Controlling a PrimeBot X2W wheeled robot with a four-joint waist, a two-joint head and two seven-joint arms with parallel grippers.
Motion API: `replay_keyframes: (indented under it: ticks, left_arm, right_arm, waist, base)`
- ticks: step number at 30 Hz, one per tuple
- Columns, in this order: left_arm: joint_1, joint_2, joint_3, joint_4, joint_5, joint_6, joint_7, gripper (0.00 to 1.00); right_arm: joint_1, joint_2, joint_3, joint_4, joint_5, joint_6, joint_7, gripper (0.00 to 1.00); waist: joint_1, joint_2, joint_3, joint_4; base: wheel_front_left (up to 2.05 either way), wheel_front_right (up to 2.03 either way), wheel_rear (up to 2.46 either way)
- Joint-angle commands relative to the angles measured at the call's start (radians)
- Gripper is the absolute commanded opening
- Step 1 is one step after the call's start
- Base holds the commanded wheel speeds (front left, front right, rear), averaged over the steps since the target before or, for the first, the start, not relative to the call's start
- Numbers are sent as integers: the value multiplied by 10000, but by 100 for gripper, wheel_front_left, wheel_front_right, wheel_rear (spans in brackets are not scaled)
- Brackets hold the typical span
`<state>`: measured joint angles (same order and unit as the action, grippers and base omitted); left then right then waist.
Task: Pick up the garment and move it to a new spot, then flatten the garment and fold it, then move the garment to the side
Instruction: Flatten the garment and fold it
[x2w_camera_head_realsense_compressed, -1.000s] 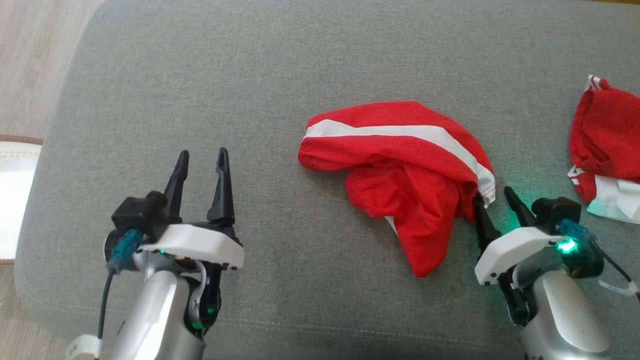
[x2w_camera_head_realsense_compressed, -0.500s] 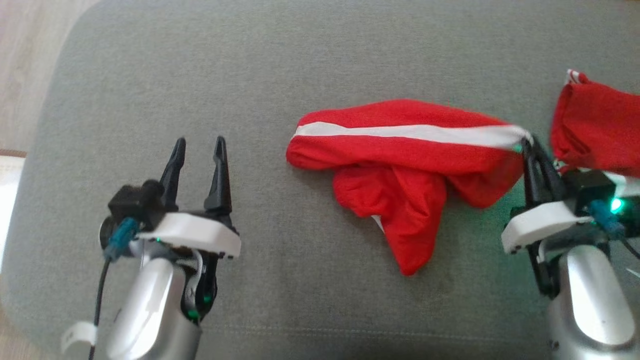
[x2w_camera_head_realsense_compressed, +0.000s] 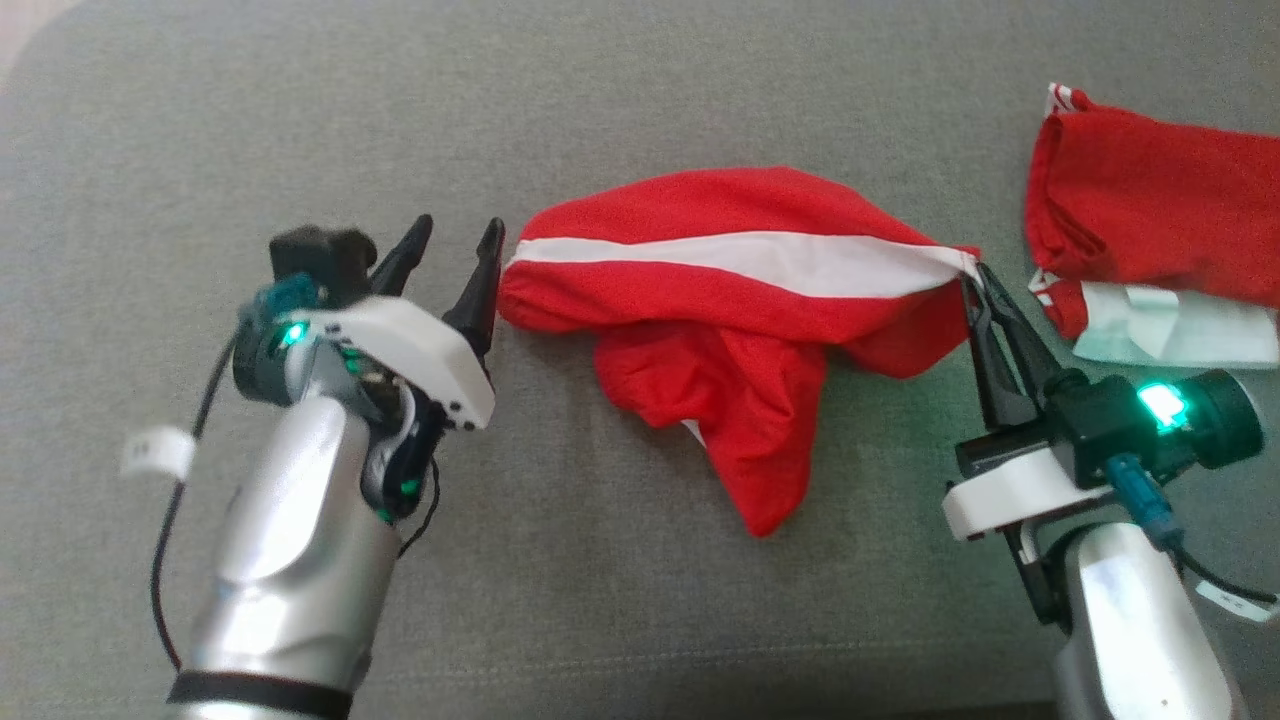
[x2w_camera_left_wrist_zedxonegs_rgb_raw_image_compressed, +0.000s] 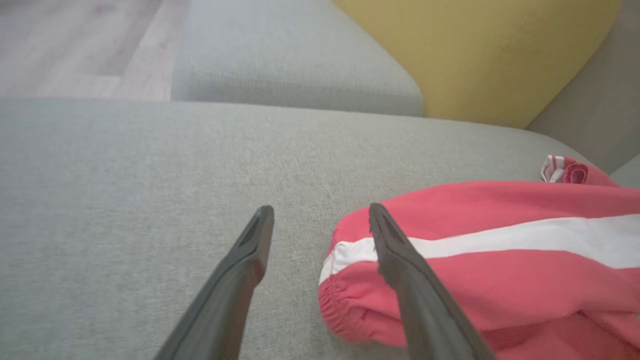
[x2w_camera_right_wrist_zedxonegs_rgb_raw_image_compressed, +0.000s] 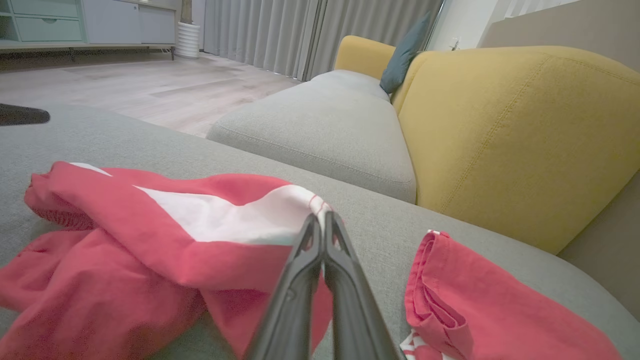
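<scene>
Red white-striped garment (x2w_camera_head_realsense_compressed: 745, 320) is pinched by right gripper (x2w_camera_head_realsense_compressed: 976, 272); left gripper (x2w_camera_head_realsense_compressed: 459, 227) gapes.

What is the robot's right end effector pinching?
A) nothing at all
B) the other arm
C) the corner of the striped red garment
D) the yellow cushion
C: the right end effector is shut on the corner of the striped red garment, right where its white stripe ends.

grey seat (x2w_camera_head_realsense_compressed: 640, 80); second red garment (x2w_camera_head_realsense_compressed: 1150, 200) | yellow sofa back (x2w_camera_right_wrist_zedxonegs_rgb_raw_image_compressed: 500, 135)
</scene>
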<state>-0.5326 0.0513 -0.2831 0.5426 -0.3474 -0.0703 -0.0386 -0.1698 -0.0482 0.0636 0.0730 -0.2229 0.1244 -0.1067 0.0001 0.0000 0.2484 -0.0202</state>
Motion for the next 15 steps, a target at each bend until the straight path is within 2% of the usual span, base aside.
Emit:
replay_keyframes:
  ticks: [1, 7, 15]
  left_arm:
    - [-572, 200, 297, -49, -279, -97, 370, 100]
    - [-1372, 297, 391, 949, -971, -280, 2078, 100]
    - [-1722, 357, 453, 1381, -1379, -327, 2771, 100]
  right_arm:
    - [-48, -20, 345, -417, -27, 63, -177, 0]
    - [43, -20, 522, -374, -47, 63, -360, 0]
    - [22, -20, 475, -367, -39, 63, -411, 0]
  waist:
    - [-1, 0, 158, -166]
    - [-1, 0, 321, -385]
    - [-1, 0, 377, -470]
  base:
    - [0, 0, 0]
    - [0, 0, 0]
    - [0, 0, 0]
